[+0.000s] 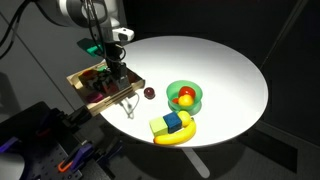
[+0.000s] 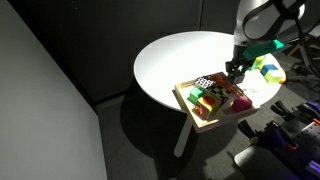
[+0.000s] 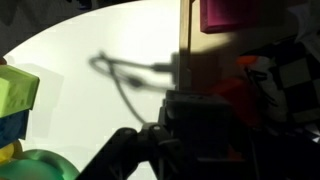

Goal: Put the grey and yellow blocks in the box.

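Hand (image 1: 115, 72) hangs directly above the box (image 1: 80, 79), fingers pointing down, close over the contents. Judged step: placing a block into the box. To do it well, line up over a free gap, descend vertically, release low so the block does not bounce off its neighbours, keep the fingers off the rim, then lift straight out. Hand opening: about half open, closed on something. The wrist view is mostly shadow, and the dark mass (image 3: 205, 118) at the fingers may be the grey block or just the hand's own body. The box is a shallow, light wooden tray at the edge of the white round tabletop (image 1: 225, 65). It is already crowded with coloured blocks, including a magenta block (image 3: 225, 14) and a checkered piece (image 3: 297, 70). Little spare room is visible.
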You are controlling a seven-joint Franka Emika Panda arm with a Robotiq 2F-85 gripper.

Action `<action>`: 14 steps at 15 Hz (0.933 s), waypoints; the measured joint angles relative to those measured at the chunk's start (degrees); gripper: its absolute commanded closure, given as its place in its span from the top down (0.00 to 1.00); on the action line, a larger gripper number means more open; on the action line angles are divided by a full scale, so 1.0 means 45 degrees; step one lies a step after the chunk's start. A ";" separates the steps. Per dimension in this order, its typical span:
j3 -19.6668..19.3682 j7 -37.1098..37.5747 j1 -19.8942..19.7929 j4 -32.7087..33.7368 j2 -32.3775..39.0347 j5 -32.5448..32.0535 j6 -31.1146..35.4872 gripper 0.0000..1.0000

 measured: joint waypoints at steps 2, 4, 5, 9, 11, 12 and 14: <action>0.0046 -0.0001 0.0195 0.0171 0.0275 -0.0273 0.0000 0.31; 0.0093 -0.0004 0.0382 0.0315 0.0524 -0.0488 0.0000 0.31; 0.0099 -0.0011 0.0472 0.0373 0.0572 -0.0578 -0.0001 0.31; 0.0103 -0.0012 0.0716 0.0515 0.0653 -0.1038 -0.0006 0.81; 0.0103 -0.0012 0.0758 0.0554 0.0687 -0.1108 -0.0008 0.95; 0.0104 -0.0012 0.0782 0.0563 0.0724 -0.1108 -0.0008 1.00; 0.0104 -0.0011 0.0798 0.0564 0.0767 -0.1108 -0.0008 1.00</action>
